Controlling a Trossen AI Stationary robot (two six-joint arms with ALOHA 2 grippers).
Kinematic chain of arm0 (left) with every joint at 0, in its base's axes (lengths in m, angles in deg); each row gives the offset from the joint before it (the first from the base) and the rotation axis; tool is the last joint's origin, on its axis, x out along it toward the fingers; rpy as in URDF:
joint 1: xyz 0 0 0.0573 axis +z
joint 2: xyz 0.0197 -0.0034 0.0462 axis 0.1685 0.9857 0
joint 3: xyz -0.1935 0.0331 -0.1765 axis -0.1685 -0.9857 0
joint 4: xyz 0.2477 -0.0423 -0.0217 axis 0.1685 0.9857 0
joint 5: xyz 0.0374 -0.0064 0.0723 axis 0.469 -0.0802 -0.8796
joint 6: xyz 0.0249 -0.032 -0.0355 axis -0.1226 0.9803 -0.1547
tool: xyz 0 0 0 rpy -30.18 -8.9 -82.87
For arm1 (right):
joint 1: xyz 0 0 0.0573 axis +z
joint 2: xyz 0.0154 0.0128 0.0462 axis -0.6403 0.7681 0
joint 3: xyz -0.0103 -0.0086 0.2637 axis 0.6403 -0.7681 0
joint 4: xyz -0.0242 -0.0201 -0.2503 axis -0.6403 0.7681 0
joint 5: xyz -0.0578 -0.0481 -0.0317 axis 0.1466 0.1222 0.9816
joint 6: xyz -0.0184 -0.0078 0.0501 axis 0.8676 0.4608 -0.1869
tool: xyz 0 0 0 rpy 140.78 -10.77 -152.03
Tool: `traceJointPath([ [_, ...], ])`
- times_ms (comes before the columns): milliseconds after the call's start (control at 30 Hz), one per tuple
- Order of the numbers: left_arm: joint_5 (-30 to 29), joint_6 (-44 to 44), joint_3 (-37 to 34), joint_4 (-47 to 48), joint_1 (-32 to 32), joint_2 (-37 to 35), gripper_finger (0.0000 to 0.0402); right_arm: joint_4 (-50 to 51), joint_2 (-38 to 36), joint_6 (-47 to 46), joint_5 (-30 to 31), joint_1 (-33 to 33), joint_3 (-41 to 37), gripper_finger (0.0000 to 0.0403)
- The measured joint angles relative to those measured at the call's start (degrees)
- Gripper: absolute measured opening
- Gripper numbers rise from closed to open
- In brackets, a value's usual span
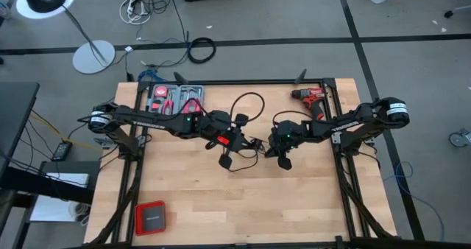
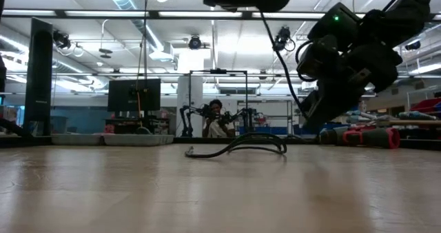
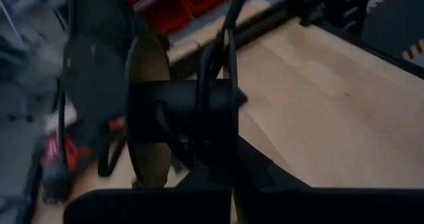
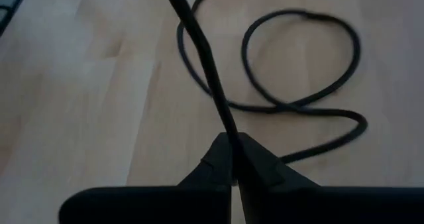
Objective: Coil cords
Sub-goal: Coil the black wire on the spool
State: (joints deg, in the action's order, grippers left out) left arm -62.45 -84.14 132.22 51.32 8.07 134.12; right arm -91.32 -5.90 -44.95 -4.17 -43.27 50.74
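A red case (image 1: 150, 217) is lying at the near left corner of the table (image 1: 294, 212). At mid-table, the cord (image 4: 301, 85) is being pinched between the closed fingers of the right gripper (image 4: 233, 159); from the pinch, one stretch is rising up, and the rest is lying looped on the wood just beyond the fingertips. In the low view the cord (image 2: 241, 145) is seen lying flat, one plug end free. The left gripper (image 3: 222, 154) is being held shut well above the right one, with a black strand running up past its fingers; whether it is clamped there cannot be told. Farther back, a drill (image 1: 310, 96) and a tool tray (image 1: 174, 100) are resting at the far edge.
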Motion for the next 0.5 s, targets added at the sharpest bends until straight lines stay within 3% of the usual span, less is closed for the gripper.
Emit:
traceJointPath([
  [267, -4.14, 6.97, 0.00, 10.81, 0.02, -0.39, 0.0000, 2.86, -0.51, -0.59, 3.44, 4.02, -0.18, 0.0003],
  [500, -5.08, 15.08, 0.00, 12.98, 0.15, -0.39, 0.0000, 5.54, -4.64, 1.60, 9.47, 6.67, -0.18, 0.0003],
])
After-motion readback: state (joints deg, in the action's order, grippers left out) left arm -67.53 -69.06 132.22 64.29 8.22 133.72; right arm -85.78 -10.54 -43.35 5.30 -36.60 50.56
